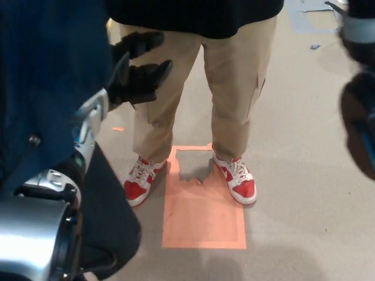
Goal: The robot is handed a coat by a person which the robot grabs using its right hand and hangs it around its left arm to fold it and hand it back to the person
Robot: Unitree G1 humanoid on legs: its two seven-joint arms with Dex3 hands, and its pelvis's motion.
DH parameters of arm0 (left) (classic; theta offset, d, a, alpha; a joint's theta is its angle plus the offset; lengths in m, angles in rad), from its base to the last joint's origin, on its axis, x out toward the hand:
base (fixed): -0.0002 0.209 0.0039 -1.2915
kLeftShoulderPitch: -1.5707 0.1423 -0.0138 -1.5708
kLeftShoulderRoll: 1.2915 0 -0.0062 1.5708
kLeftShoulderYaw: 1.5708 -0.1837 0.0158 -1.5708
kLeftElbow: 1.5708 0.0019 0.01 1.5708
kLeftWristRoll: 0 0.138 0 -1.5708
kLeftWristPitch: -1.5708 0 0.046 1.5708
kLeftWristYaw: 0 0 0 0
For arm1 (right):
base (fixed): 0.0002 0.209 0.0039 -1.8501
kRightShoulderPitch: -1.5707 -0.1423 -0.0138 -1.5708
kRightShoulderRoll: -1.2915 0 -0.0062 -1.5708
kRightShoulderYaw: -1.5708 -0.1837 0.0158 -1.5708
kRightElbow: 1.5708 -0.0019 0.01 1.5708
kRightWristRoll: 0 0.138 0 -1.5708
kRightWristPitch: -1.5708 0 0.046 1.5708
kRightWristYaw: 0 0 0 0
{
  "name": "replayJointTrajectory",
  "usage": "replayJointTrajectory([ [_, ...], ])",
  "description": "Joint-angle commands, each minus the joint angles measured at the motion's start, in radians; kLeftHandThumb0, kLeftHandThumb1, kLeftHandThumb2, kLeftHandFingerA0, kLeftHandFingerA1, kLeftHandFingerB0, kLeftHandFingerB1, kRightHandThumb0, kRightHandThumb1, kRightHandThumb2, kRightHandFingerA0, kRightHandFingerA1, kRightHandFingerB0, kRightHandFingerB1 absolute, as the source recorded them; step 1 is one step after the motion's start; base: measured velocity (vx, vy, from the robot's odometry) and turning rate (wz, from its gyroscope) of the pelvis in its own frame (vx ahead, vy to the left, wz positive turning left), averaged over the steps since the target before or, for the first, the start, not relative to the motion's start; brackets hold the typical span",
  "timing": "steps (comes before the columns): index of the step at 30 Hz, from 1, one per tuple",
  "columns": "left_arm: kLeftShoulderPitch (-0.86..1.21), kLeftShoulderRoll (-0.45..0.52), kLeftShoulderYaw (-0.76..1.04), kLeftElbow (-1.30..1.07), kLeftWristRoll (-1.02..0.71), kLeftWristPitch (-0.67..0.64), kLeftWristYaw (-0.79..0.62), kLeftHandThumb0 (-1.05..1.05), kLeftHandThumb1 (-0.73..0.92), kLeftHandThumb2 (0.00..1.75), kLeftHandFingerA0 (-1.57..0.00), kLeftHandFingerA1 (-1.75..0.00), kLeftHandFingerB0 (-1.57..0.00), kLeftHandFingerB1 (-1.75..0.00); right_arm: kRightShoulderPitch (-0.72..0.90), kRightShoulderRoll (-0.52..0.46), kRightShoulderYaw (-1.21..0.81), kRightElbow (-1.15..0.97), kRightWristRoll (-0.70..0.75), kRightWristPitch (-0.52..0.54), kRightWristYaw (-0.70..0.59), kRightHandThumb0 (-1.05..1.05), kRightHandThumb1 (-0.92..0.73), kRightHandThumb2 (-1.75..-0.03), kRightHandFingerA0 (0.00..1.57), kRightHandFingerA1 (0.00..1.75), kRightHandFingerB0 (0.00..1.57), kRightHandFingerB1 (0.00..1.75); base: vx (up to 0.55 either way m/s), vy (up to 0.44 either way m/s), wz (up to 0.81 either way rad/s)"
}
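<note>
Navy coat [41, 88] hangs over our left arm [44, 234] and drapes down beside it, so we judge the hanging step done. Just beyond that arm, our left hand [137, 73] is spread with its fingers apart, gripping nothing. Our right hand is out of sight; only a blurred right arm [358, 123] shows. Past the left arm stands the person [234, 88]; the handing back seems left to do.

One dark coat [41, 88], one robot hand [137, 73], one person [199, 70], two red sneakers [139, 182] [237, 182] beside one orange floor square [202, 222].
</note>
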Motion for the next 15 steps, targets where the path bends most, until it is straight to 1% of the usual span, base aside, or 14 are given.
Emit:
replayJointTrajectory([
  [1,0.015,0.068,0.035,0.012,0.000,-0.061,-0.017,-0.36,0.49,1.05,0.00,-0.49,0.00,-0.46,0.115,-0.199,-0.068,-0.119,0.026,0.083,0.060,-0.36,-0.87,-0.66,1.02,0.56,1.09,0.69,0.00,0.000,0.00],
  [6,0.016,0.069,0.045,0.015,0.003,-0.063,-0.022,-0.36,0.49,1.05,0.00,-0.49,0.00,-0.46,0.134,-0.224,-0.060,-0.143,0.047,0.096,0.060,-0.36,-0.87,-0.66,1.02,0.56,1.09,0.69,0.00,0.000,0.00],
  [7,0.030,0.109,0.049,0.016,0.008,-0.088,-0.032,-0.35,0.51,1.06,0.00,-0.49,0.00,-0.46,0.222,-0.295,-0.134,-0.190,0.057,0.171,0.044,-0.37,-0.89,-0.67,1.07,0.53,1.14,0.66,0.00,0.000,0.00],
  [8,0.030,0.118,0.055,0.018,0.006,-0.091,-0.036,-0.35,0.51,1.06,0.00,-0.49,0.00,-0.45,0.253,-0.315,-0.159,-0.205,0.068,0.185,0.041,-0.36,-0.88,-0.66,1.06,0.53,1.12,0.68,0.00,0.000,0.06],
  [11,0.030,0.118,0.058,0.020,0.007,-0.093,-0.038,-0.35,0.51,1.06,0.00,-0.49,0.00,-0.45,0.262,-0.321,-0.157,-0.222,0.076,0.199,0.040,-0.36,-0.88,-0.66,1.06,0.53,1.12,0.68,0.00,0.000,0.00],
  [12,0.030,0.134,0.071,0.018,-0.002,-0.103,-0.045,-0.64,0.82,0.65,-0.15,-0.29,-0.22,-0.29,0.359,-0.343,-0.209,-0.254,0.105,0.202,0.042,-0.33,-0.88,-0.66,1.11,0.55,1.14,0.73,0.00,0.000,0.00],
  [13,0.032,0.141,0.076,0.016,-0.005,-0.107,-0.048,-0.64,0.82,0.64,-0.16,-0.29,-0.23,-0.30,0.421,-0.355,-0.237,-0.280,0.123,0.207,0.047,-0.34,-0.88,-0.66,1.11,0.56,1.13,0.74,0.00,0.000,0.00],
  [15,0.036,0.142,0.078,0.015,-0.003,-0.108,-0.049,-0.64,0.82,0.64,-0.16,-0.29,-0.23,-0.30,0.457,-0.360,-0.246,-0.306,0.134,0.216,0.053,-0.34,-0.88,-0.66,1.11,0.56,1.13,0.74,0.00,0.000,0.00],
])
